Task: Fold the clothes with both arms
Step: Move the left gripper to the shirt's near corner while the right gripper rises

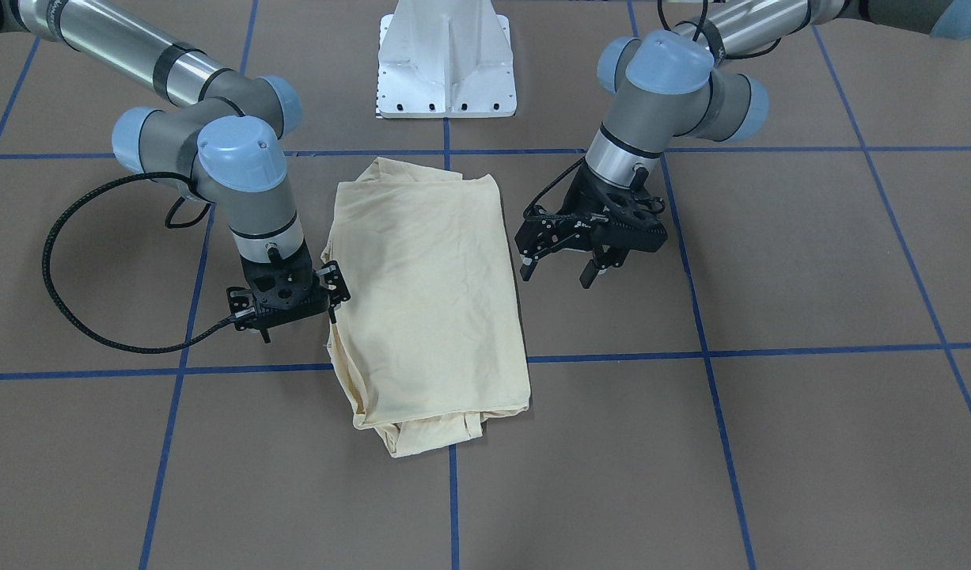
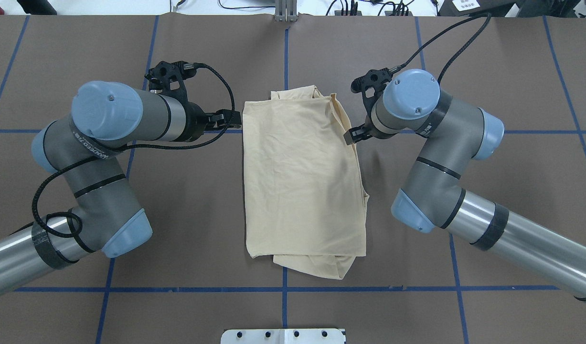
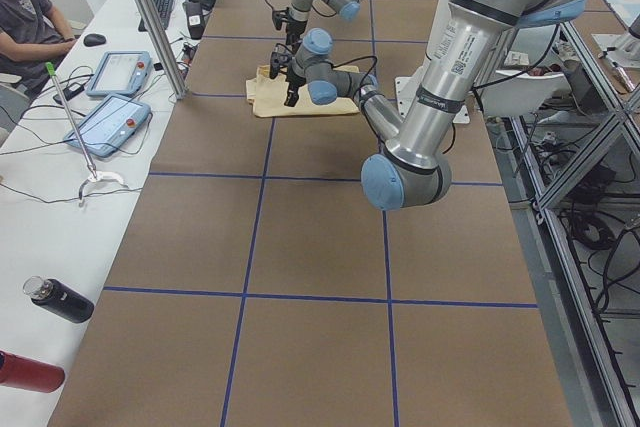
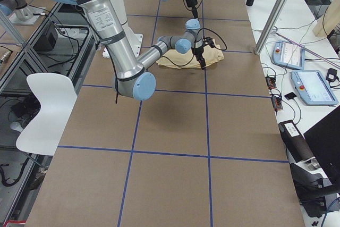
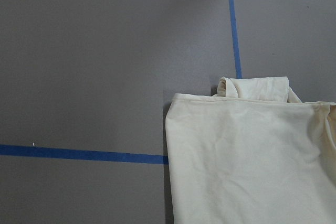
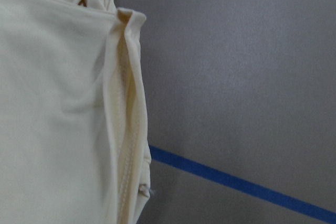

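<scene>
The T-shirt (image 1: 430, 293) is lying folded mid-frame. The left gripper (image 1: 556, 277) is hovering spread at its right. The right gripper (image 1: 299, 326), seemingly spread, is sitting at its left edge.

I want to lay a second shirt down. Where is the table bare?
Bare: the table on the operators' side, flanking the T-shirt. Crowded: along both its long edges, where the left gripper and right gripper hover.
</scene>
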Robot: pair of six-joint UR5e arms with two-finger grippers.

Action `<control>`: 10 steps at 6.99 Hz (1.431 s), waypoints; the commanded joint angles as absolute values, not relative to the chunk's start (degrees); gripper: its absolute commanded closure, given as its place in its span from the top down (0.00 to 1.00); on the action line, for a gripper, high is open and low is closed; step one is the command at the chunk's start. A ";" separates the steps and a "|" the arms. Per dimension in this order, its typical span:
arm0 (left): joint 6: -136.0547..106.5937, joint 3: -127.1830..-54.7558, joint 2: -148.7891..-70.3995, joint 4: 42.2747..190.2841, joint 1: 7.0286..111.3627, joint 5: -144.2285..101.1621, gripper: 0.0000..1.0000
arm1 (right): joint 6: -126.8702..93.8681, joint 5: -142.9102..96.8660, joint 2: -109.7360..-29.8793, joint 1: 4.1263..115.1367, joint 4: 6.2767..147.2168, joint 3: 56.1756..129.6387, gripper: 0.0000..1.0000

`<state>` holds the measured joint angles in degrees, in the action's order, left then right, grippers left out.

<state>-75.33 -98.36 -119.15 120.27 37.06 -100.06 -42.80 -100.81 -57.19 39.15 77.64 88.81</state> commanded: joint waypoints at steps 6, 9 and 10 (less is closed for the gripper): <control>-77.32 -99.31 -119.54 120.76 36.83 -99.49 1.00 | -43.33 -106.13 -49.45 41.31 73.21 79.33 1.00; -96.95 -102.38 -117.60 121.11 26.94 -100.11 1.00 | -49.27 -113.68 -62.89 41.48 75.32 97.33 1.00; -103.82 -103.96 -116.47 121.11 23.50 -98.63 1.00 | -54.53 -116.78 -64.93 41.57 75.32 101.04 1.00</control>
<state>-95.09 -102.12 -117.59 121.05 27.96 -99.84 -49.08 -112.73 -61.56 41.51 75.19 95.76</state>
